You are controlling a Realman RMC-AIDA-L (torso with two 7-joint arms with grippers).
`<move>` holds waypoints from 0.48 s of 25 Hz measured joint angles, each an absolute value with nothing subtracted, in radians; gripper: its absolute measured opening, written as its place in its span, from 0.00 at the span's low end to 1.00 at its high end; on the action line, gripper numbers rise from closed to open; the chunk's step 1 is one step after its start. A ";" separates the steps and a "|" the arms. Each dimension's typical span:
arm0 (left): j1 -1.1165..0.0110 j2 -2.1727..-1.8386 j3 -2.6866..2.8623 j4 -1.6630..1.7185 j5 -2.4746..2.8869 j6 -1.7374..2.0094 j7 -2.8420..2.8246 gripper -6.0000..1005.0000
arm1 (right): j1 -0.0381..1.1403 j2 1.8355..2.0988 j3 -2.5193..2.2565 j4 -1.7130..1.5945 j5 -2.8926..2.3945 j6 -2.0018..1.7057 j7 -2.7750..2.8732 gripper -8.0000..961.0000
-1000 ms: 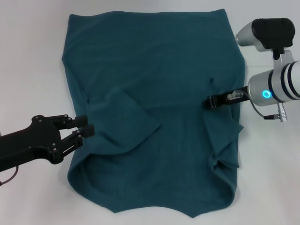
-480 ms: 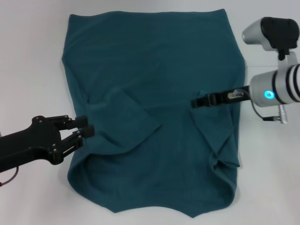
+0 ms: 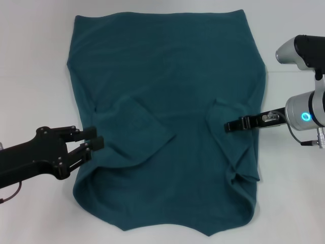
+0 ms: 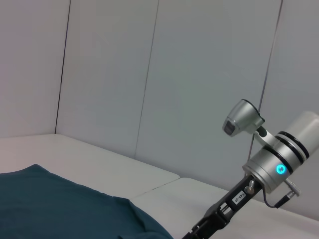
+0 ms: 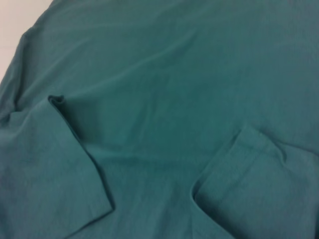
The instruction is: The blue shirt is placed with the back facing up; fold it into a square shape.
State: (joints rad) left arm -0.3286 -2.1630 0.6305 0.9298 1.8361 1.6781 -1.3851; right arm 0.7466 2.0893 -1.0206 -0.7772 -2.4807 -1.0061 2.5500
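Since earlier, right gripper withdrawn rightward, sleeve left folded inward; its jaws cannot be told. Blue shirt judged soft, limp (best pinched at edges); left gripper seen narrowly parted, empty.

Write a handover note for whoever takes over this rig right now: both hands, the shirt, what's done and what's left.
Left hand: at the left edge of the large teal-blue soft fabric T-shirt, fingers parted, holding nothing.
Right hand: over the shirt's right side, not visibly gripping.
Shirt: spread on the white table; both sleeves lie folded inward over the body.
Left: side folds and the lengthwise folds into a square.
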 joint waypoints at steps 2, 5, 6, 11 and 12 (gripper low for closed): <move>-0.329 -2.163 0.630 0.930 1.836 1.678 -1.385 0.28 | 0.745 2.088 -1.021 -0.770 -2.483 -1.001 2.551 0.59; -0.331 -2.163 0.630 0.929 1.836 1.678 -1.385 0.28 | 0.740 2.087 -1.018 -0.763 -2.497 -0.993 2.553 0.59; -0.331 -2.163 0.630 0.930 1.836 1.678 -1.385 0.28 | 0.739 2.087 -1.017 -0.763 -2.503 -0.990 2.554 0.59; -0.334 -2.163 0.633 0.930 1.836 1.676 -1.385 0.28 | 0.739 2.087 -1.013 -0.755 -2.511 -0.986 2.556 0.59; -0.334 -2.163 0.635 0.929 1.836 1.675 -1.385 0.28 | 0.739 2.087 -1.013 -0.755 -2.511 -0.985 2.556 0.59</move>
